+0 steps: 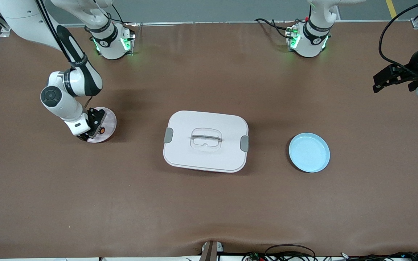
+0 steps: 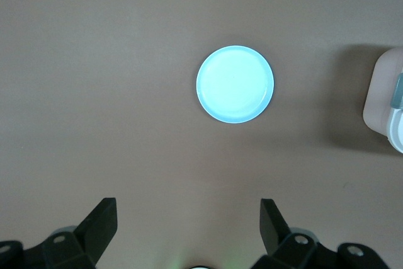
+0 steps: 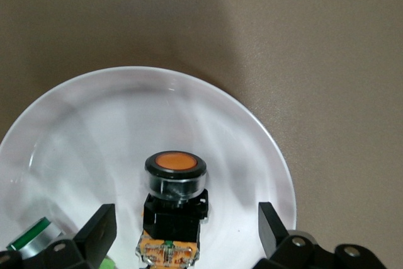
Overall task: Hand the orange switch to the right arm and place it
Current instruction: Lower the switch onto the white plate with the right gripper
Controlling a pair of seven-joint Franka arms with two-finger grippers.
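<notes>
Resting on the pale pink round plate (image 3: pixel 252 130) between the right end effector's (image 3: pixel 182 231) parted fingers, the black orange-faced switch (image 3: pixel 175 184) looks placed, while the spread-fingered left end effector (image 2: pixel 187 225) waits over the counter (image 1: pixel 209 203).

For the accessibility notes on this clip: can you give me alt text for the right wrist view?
The orange switch lies on a white plate, between the open fingers of the right gripper, not gripped. A small green-topped piece sits at the plate's edge; brown table surrounds it.
</notes>
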